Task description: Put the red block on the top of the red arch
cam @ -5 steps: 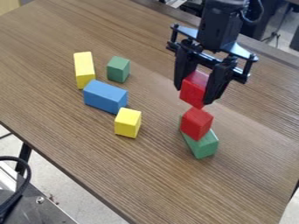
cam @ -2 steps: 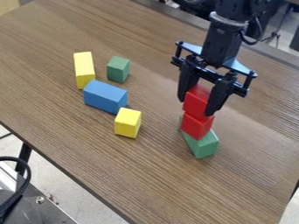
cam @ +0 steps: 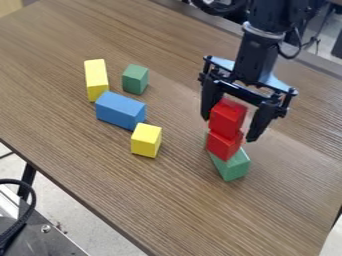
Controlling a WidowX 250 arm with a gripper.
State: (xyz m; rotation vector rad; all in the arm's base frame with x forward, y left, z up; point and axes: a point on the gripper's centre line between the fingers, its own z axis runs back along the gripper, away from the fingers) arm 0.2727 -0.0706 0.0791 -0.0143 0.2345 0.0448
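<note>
At the right of the table, the gripper (cam: 228, 129) is open, its two fingers on either side of the upper red block (cam: 226, 118). Table shows between the block and the right-hand finger. This upper block rests on a lower red piece (cam: 224, 144), which looks like a plain block rather than an arch. Under both lies a green block (cam: 233, 167), its upper part covered by the lower red piece.
Left of the stack on the wooden table (cam: 100, 165) are a yellow cube (cam: 145, 140), a blue block (cam: 120, 110), a long yellow block (cam: 96, 80) and a green cube (cam: 135, 79).
The upper red block came down onto the lower red piece. My gripper lowered with it, then its fingers spread and let the block go.
</note>
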